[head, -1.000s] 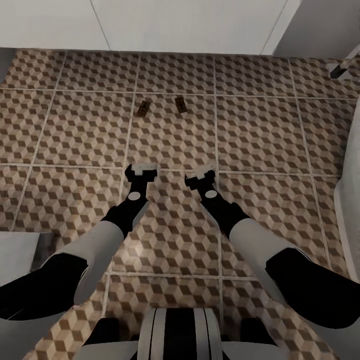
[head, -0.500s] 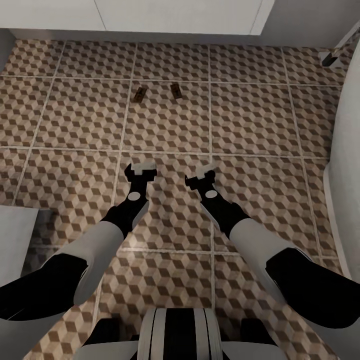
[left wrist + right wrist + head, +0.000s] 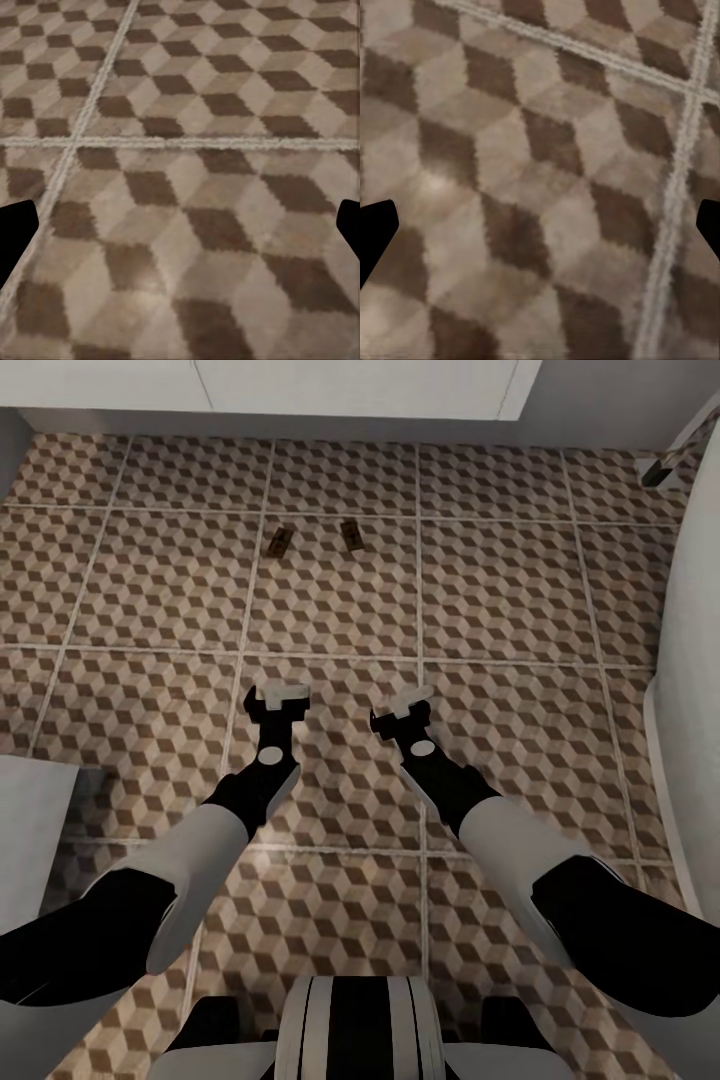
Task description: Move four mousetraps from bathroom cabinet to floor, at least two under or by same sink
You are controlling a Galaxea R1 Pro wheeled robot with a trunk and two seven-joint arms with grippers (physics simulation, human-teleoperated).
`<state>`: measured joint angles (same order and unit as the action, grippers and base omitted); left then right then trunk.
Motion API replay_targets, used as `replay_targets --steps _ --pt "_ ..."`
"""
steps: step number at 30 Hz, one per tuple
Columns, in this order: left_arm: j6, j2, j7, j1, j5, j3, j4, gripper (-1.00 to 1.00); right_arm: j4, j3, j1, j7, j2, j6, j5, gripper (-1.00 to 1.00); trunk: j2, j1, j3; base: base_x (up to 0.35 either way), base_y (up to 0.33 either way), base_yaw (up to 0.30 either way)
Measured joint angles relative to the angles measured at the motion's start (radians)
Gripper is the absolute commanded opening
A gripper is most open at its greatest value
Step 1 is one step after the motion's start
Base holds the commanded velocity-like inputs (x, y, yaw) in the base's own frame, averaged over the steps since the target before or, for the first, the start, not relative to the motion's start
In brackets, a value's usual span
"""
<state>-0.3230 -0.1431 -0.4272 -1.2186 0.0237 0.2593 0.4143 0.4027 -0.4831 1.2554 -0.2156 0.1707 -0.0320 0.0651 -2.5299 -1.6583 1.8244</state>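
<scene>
My left gripper [image 3: 279, 698] hangs over the floor [image 3: 520, 590] with its two fingers spread and nothing between them. In the left wrist view the dark fingertips [image 3: 16, 234] sit at opposite edges of the picture, wide apart, with only cube-pattern tile and a crossing of pale grout lines between them. The right gripper [image 3: 401, 712] is likewise spread and empty, held just beside the left one at about the same height over the tiles. Its wrist view gives me the same story: two dark fingertips [image 3: 375, 232] at the edges, tile between, and grout lines meeting toward one corner.

The wrist views show me tile texture up close and little else. The head view shows what they miss. Well ahead of both grippers, two traps lie flat on the floor, within one tile: the left trap [image 3: 279, 541] and the right trap [image 3: 351, 535], near each other but apart, each slightly angled (too small for me to make out the metal parts). I count two traps, not four.

Beyond them a white unit [image 3: 300, 385] runs along the far edge, with thin vertical seams on its front. A white curved fixture [image 3: 690, 660] fills the right edge, and a pale grey block [image 3: 35, 830] sits at the left by my left arm. My two arms and the trunk [image 3: 355, 1025] fill the foreground.
</scene>
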Motion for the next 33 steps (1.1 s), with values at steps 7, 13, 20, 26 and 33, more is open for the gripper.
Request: replay_targets --steps 7,13,20,26,33 --pt "-0.003 0.001 -0.015 0.010 -0.001 0.012 0.002 1.00 0.000 0.000 0.000 0.000 -0.001 0.000 0.000 1.00 0.000 0.000 0.000 -0.027 0.000 0.000" --pt "-0.003 0.001 -0.026 0.018 -0.002 0.014 0.010 1.00 0.001 0.000 0.000 0.000 -0.001 0.000 0.000 1.00 0.001 0.002 -0.012 -0.004 0.000 0.000" --pt "-0.002 0.001 -0.028 0.020 -0.002 0.015 0.014 1.00 0.000 0.000 0.000 0.000 -0.002 0.000 0.000 1.00 0.002 0.005 -0.039 0.000 0.000 0.000" --pt "-0.002 0.001 -0.028 0.020 -0.002 0.015 0.015 1.00 0.000 0.000 0.000 0.000 -0.003 -0.001 0.000 1.00 0.004 0.007 -0.062 0.000 0.000 0.000" --pt "-0.002 0.001 -0.028 0.020 -0.001 0.015 0.014 1.00 0.000 0.000 0.000 0.001 -0.010 -0.010 0.000 1.00 0.005 0.011 -0.089 0.000 0.000 0.000"
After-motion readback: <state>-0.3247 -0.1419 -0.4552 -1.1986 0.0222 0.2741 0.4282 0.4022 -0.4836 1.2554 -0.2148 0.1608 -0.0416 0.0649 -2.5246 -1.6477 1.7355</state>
